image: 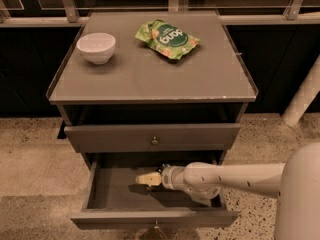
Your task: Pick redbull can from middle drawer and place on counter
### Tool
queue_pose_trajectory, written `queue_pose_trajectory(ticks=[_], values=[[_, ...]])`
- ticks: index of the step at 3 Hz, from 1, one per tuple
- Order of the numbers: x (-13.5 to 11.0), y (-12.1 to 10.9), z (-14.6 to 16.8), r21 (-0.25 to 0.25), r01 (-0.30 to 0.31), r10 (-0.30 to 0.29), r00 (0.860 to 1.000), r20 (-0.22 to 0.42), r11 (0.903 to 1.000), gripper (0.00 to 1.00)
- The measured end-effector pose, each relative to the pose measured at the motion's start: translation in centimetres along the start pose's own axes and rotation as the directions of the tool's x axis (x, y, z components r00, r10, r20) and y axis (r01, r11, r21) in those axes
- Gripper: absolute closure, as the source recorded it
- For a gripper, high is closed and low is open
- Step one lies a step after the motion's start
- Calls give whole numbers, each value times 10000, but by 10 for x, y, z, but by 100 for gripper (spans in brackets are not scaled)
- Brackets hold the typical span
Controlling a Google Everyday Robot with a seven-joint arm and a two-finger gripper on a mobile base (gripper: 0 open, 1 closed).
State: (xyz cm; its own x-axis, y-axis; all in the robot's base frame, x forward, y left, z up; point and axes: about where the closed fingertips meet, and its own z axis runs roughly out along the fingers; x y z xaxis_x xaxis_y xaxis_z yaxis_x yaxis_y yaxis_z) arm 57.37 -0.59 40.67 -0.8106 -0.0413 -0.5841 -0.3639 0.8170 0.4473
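Observation:
The middle drawer (115,218) is pulled open below the counter (150,79). My gripper (147,179) is inside the drawer, low over its tray, pointing left. My white arm (240,176) reaches in from the right. The redbull can is almost wholly hidden behind my wrist; only a small dark and shiny bit (163,168) shows just above it. I cannot tell whether the gripper holds the can.
A white bowl (96,46) stands at the counter's back left and a green snack bag (167,39) lies at its back middle. The drawer above (155,136) sticks out a little. A white pole (302,101) leans at the right, over speckled floor.

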Motion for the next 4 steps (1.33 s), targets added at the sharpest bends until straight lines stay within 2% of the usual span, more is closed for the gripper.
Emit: queue_pose_trajectory(ticks=[1, 4], values=[[0, 0, 0, -1, 2, -2, 10000, -4, 10000, 0], [-1, -15, 29, 728, -99, 93, 9999, 83, 9973, 0]])
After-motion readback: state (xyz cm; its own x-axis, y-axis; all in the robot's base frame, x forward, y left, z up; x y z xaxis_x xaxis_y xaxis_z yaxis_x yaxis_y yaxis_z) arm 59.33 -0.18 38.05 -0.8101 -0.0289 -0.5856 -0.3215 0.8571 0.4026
